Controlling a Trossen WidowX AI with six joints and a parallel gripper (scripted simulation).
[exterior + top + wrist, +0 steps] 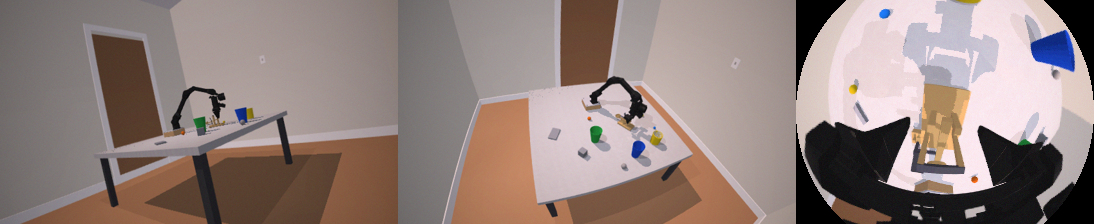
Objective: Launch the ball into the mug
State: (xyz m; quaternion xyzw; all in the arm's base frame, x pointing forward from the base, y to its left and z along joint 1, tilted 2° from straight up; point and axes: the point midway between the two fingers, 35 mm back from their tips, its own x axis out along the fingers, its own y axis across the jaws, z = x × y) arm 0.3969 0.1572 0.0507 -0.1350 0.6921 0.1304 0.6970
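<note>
The wooden catapult (626, 124) (216, 125) (946, 97) stands on the table, its long base pointing roughly toward the yellow mug (655, 138) (250, 113) (968, 1). My gripper (627, 120) (217, 118) (945, 124) is open and empty, pointing down over the catapult, one finger on either side of its frame in the wrist view. I cannot tell whether the catapult's cup (618, 116) holds anything. Loose balls are orange (589, 118) (183, 132) (974, 179), blue (654, 127) (884, 13), yellow (853, 89) (224, 121) and grey (624, 165) (242, 122) (1056, 74).
A blue cup (637, 149) (240, 114) (1053, 51) stands near the yellow mug. A green cup (596, 135) (199, 123), a grey cube (582, 152) (201, 131) and a flat grey block (554, 133) (160, 142) are on the table in the top view.
</note>
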